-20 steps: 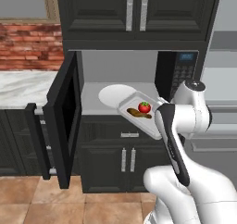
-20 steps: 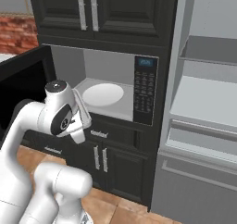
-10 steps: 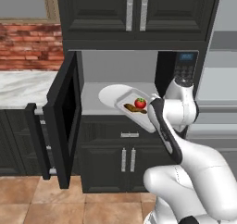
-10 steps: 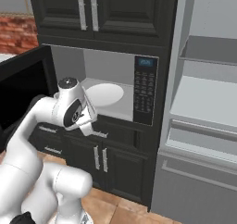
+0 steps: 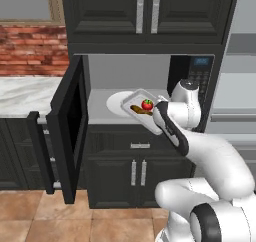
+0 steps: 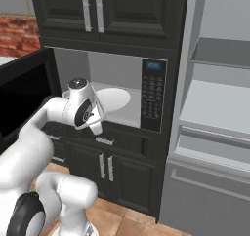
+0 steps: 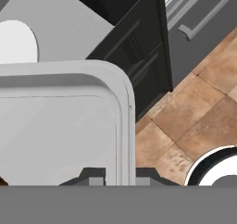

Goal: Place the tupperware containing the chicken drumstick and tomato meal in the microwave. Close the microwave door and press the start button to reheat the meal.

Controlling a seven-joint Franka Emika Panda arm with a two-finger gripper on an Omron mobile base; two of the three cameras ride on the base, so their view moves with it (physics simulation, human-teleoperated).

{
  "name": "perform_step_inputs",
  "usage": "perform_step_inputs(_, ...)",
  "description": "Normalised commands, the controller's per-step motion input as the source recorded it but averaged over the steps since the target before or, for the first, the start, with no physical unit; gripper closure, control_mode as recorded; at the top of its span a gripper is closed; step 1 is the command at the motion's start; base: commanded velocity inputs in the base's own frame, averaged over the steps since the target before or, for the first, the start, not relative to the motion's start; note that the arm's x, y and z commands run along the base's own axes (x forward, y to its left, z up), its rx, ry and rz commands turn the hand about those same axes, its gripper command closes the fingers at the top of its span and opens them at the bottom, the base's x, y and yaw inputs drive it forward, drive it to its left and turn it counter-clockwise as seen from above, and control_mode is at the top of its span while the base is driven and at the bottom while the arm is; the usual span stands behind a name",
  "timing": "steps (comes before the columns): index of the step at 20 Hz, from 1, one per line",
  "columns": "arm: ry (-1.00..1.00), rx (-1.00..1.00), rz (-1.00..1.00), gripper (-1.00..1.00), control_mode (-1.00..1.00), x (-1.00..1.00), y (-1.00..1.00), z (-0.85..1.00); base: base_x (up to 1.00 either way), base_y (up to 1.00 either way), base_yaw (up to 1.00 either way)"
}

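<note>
Pincer [image 7: 119, 174] clamped on the rim of the tupperware [image 5: 142, 108], one tip on each side of its wall. The tray, carrying the tomato [image 5: 147, 104] and chicken drumstick [image 5: 138, 109], hangs tilted at the mouth of the microwave [image 5: 150, 93], partly over the round plate [image 5: 119, 102]. Judged about a third done: setting down, closing the microwave door [image 5: 70, 131] and pressing start on the keypad [image 6: 152, 103] remain. The door stands swung wide to the left; cavity walls and keypad side bound the entry, with open room above the plate
</note>
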Motion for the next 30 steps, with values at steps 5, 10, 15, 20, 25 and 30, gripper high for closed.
perform_step_inputs(5, 0.04, 0.0, 0.0, 1.0, -1.0, 0.79, 0.0, 0.0, 0.0, 0.0, 0.0)
perform_step_inputs(10, 0.0, 0.0, -0.03, 1.0, -1.0, 0.73, 0.05, 0.0, 0.0, 0.0, 0.0)
perform_step_inputs(15, 0.0, -0.01, -0.03, 1.0, -1.0, 0.62, 0.11, -0.16, 0.0, 0.0, 0.0)
perform_step_inputs(20, 0.0, -0.02, -0.03, 1.0, -1.0, 0.56, 0.1, -0.32, 0.0, 0.0, 0.0)
perform_step_inputs(25, 0.0, -0.02, -0.03, 1.0, -1.0, 0.59, 0.09, -0.37, 0.0, 0.0, 0.0)
perform_step_inputs(30, 0.0, 0.0, -0.04, 1.0, -1.0, 0.59, 0.01, -0.26, 0.0, 0.0, 0.0)
